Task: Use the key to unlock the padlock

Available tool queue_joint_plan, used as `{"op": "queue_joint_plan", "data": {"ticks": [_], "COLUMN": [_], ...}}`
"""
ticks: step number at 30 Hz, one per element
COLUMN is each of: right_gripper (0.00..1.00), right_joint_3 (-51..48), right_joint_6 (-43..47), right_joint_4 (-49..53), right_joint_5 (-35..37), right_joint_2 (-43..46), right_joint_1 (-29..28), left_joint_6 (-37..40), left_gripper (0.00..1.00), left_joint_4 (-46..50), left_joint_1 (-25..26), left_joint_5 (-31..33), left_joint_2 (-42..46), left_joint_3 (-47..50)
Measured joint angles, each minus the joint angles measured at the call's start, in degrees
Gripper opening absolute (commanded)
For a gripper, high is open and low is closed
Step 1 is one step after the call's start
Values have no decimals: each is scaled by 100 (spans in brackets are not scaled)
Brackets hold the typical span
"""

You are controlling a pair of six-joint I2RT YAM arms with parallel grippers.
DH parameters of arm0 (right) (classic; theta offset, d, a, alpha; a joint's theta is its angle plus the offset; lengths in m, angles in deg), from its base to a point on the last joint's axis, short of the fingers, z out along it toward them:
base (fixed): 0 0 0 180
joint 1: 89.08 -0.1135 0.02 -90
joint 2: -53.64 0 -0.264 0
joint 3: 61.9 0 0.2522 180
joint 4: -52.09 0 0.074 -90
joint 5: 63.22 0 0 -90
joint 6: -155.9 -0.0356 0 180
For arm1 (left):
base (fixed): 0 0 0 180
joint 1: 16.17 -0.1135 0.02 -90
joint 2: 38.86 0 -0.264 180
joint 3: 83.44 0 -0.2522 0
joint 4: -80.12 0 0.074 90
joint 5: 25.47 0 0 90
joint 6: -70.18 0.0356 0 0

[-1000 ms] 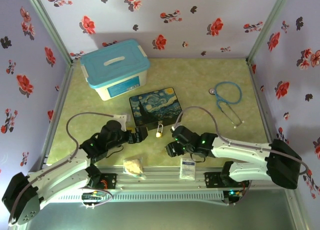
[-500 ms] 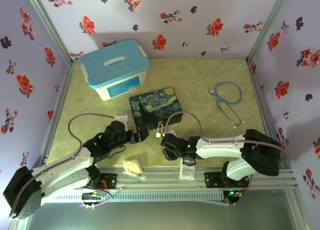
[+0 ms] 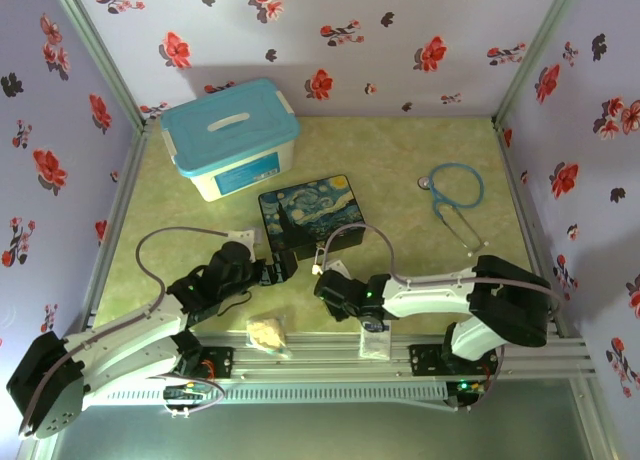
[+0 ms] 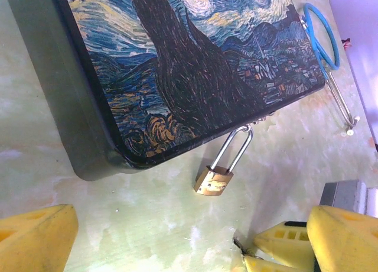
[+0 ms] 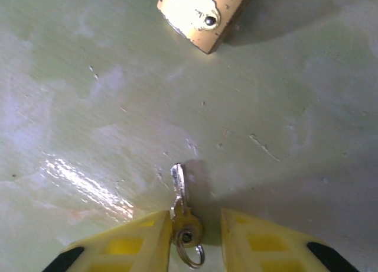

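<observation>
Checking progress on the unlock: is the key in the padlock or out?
Out. The key lies on the table between the fingers of the right gripper, apart from the padlock, whose keyhole shows empty.

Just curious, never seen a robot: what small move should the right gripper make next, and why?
Probably close the right gripper on the key: it lies between the fingers with a gap beside it, not yet pinched, the padlock just ahead.
</observation>
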Motion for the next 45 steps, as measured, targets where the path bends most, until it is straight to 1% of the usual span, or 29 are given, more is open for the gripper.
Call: {"op": "queue_joint_plan", "data": {"ticks": [1, 2, 4, 6, 7, 8, 14, 18, 21, 26, 30, 34, 38, 42, 45], "right_gripper": [16, 12, 7, 6, 2, 0, 0, 0, 0, 0, 0, 0, 0, 0, 0], "right_joint_3": [15, 15, -22, -125, -210, -295, -680, -774, -774, -748, -581, -481, -442, -396, -396], "right_joint_6": [-46, -87, -175, -236, -264, -273, -249, -162, -76, -90, -223, -348, -411, -407, -389], "right_joint_4": [-31, -61, -205, -409, -518, -619, -850, -807, -807, -763, -717, -785, -935, -1268, -1707], "right_joint_5": [22, 68, 70, 59, 35, -24, -461, -544, -551, -498, -302, -22, 192, 262, 258], "right_joint_2": [-31, -37, -26, 31, 87, 157, 579, 909, 1078, 1176, 1360, 1768, 2133, 2216, 2214], "right_joint_1": [-39, -68, -74, -70, -52, -11, 391, 636, 658, 693, 713, 723, 756, 761, 761], "left_joint_6": [-2, -2, -9, -20, -22, -22, -24, -131, -354, -1104, -2026, -3064, -3971, -4656, -5045], "left_gripper": [100, 100, 100, 100, 100, 99, 93, 86, 85, 86, 88, 93, 95, 96, 98], "left_joint_4": [0, 0, -2, -9, -17, -37, -221, -417, -520, -929, -1825, -2356, -2719, -3388, -3707], "left_joint_1": [0, 0, 0, 0, 0, 0, 13, 105, 216, 671, 975, 1121, 1259, 1392, 1469], "left_joint_5": [2, 9, 13, 13, 13, 13, -63, -160, -157, 170, 632, 1040, 1412, 1626, 1705], "left_joint_2": [-2, -2, -2, -2, -4, -13, -260, -509, -656, -691, -715, -837, -844, -1062, -1285], "left_joint_3": [0, 0, 0, 0, 0, 0, 0, 0, 0, 2, 304, 616, 632, 629, 586]}}
